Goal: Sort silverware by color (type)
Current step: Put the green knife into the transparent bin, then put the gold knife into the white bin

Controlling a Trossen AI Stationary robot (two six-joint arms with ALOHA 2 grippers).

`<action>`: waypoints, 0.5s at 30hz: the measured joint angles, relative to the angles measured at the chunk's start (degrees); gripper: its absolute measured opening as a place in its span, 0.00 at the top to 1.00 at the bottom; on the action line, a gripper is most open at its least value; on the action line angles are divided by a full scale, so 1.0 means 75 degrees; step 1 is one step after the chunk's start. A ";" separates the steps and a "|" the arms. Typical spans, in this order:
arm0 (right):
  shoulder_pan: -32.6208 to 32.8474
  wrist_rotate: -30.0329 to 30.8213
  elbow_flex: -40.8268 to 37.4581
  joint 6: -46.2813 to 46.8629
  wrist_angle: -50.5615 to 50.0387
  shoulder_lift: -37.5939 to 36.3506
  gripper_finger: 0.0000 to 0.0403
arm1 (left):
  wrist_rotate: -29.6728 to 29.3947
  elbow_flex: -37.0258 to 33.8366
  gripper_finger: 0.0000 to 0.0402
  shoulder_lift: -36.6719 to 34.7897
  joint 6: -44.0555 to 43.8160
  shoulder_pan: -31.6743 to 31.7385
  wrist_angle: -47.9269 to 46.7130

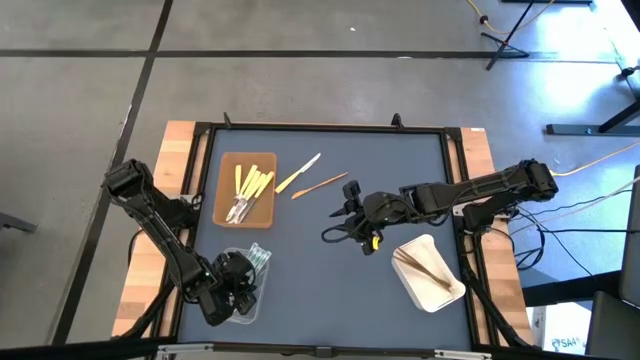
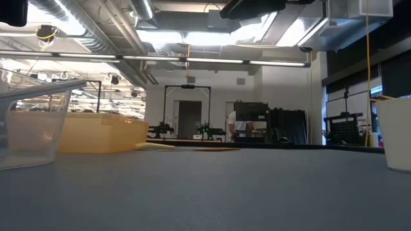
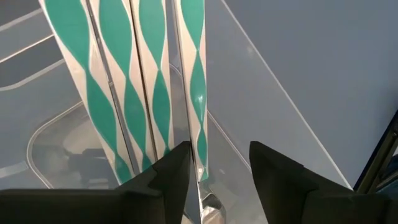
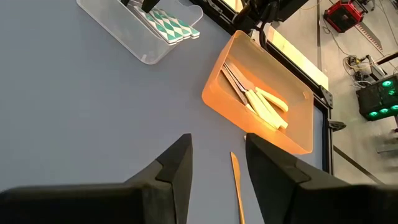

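Several green-and-white patterned utensils (image 3: 146, 93) lie side by side in the clear tray (image 1: 243, 283) at the near left. My left gripper (image 3: 217, 171) is open low over that tray. The end of the outermost utensil (image 3: 198, 155) lies between its fingers, beside one finger; I cannot tell whether they touch. Yellow-handled utensils (image 1: 250, 188) lie in the brown tray (image 1: 228, 165). A pale yellow utensil (image 1: 298, 173) and a tan wooden one (image 1: 320, 185) lie on the mat. My right gripper (image 1: 348, 200) is open and empty, pointing at the wooden one (image 4: 236, 186).
A white tray (image 1: 445, 290) holding wooden utensils (image 1: 415, 262) stands at the near right, just beside my right arm. The low view shows the clear tray (image 2: 32, 122), the brown tray (image 2: 96, 131) and the white tray (image 2: 395, 131) standing on the mat. The table's frame (image 1: 320, 128) borders the mat.
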 joint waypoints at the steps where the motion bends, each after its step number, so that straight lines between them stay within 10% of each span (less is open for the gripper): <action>1: 0.0000 0.0000 0.0000 0.0000 0.0000 0.0000 0.66 | 0.0000 0.0000 0.60 0.0000 -0.0003 0.0000 0.0000; 15: -0.0262 -0.0054 -0.0001 0.0600 0.0090 0.0003 0.66 | 0.0262 -0.0006 0.60 -0.0551 0.0068 0.0003 0.0006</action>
